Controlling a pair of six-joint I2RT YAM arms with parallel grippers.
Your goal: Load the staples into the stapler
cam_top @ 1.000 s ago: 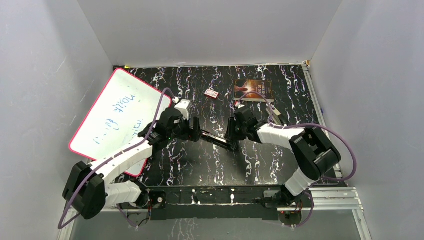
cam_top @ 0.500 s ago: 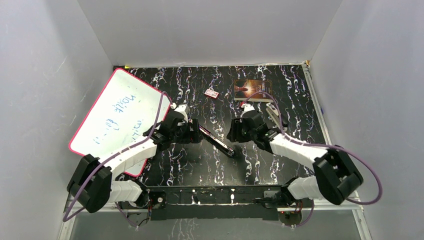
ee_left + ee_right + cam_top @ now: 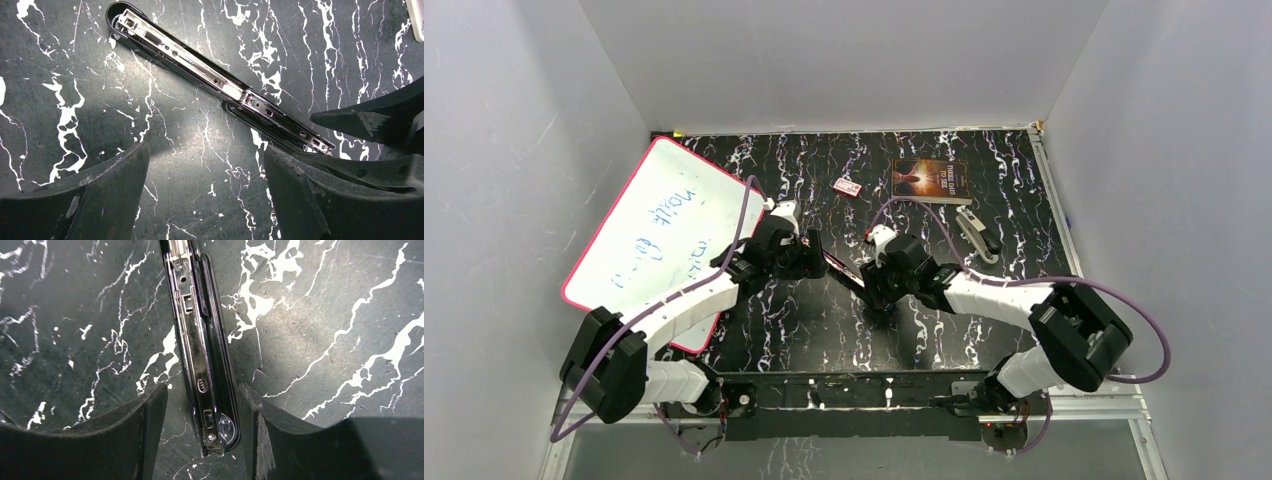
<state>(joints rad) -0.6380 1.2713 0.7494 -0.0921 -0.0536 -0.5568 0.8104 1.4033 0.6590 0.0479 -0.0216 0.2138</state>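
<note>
A black stapler (image 3: pixel 848 272) lies folded open flat on the marbled tabletop, its chrome magazine (image 3: pixel 200 60) facing up. My left gripper (image 3: pixel 205 151) is open over bare table just beside the stapler's middle, and it holds nothing. My right gripper (image 3: pixel 204 390) is open and straddles the stapler's near end (image 3: pixel 215 425). Its left finger (image 3: pixel 145 430) stands clear of the stapler and its right finger (image 3: pixel 257 432) is close against it. In the top view both grippers (image 3: pixel 812 255) (image 3: pixel 874 284) meet at the stapler. The staples are out of view.
A pink-edged whiteboard (image 3: pixel 659 235) lies at the left, under the left arm. A small red-and-white box (image 3: pixel 848 187) and a dark book (image 3: pixel 931 180) sit at the back. A second, grey stapler-like object (image 3: pixel 977 233) lies behind the right arm.
The right gripper let go of the stapler's end, lifted away, then came back down over that end with its jaws wider. The stapler swung to a steeper diagonal. The left gripper barely moved.
</note>
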